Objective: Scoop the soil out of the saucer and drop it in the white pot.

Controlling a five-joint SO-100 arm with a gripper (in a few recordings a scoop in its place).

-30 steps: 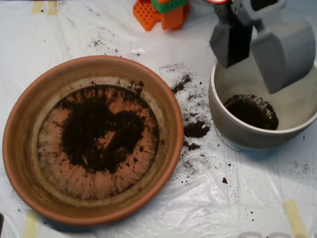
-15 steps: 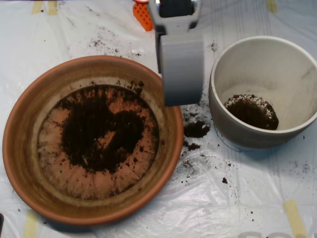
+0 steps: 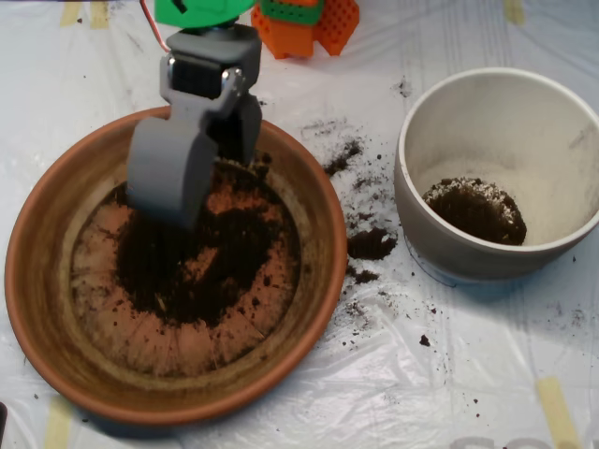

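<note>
We saw the claw (image 3: 187, 178) over the middle, toward the back, of the saucer (image 3: 56, 309), its grey shell tilted down with the lower edge over the soil (image 3: 201, 267); its height and any contact we could not tell. Its two halves were spread. The soil lay as a dark patch across the middle of the saucer, on the left of the desk (image 3: 449, 374). The pot (image 3: 421, 220) stood to the right, apart from the saucer, with a small mound of soil at its bottom. Spilled crumbs (image 3: 371, 243) lay on the desk between saucer and pot. Orange and green blocks (image 3: 309, 23) sat at the far edge.
</note>
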